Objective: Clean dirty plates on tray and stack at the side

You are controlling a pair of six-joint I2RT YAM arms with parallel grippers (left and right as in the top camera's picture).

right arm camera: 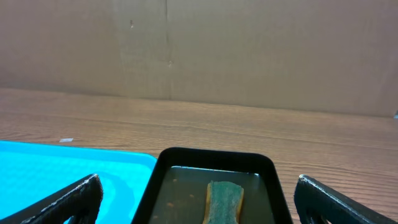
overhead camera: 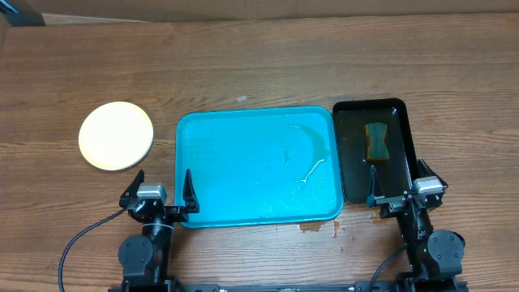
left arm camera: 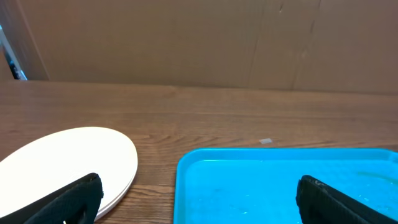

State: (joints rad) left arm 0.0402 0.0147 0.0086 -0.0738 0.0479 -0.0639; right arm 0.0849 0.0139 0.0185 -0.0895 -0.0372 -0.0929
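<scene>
Your left gripper [overhead camera: 163,175] stood open and empty at the near-left corner of the turquoise tray [overhead camera: 243,162]. The stacked plates [overhead camera: 116,135] lay on the table [overhead camera: 243,65] just beyond, to its left. Your right gripper [overhead camera: 396,180], also open, faced the black tray [overhead camera: 370,103].

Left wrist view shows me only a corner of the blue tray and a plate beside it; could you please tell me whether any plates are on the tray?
Observer: None. The tray holds only water streaks; the only plates in sight are that stack to its left.
Operator: Thank you. What lies to the tray's right?
Observer: A black tray of murky water, with a sponge in it.
Operator: And the right gripper?
Observer: The right gripper is open and empty at the black tray's near end.
</scene>
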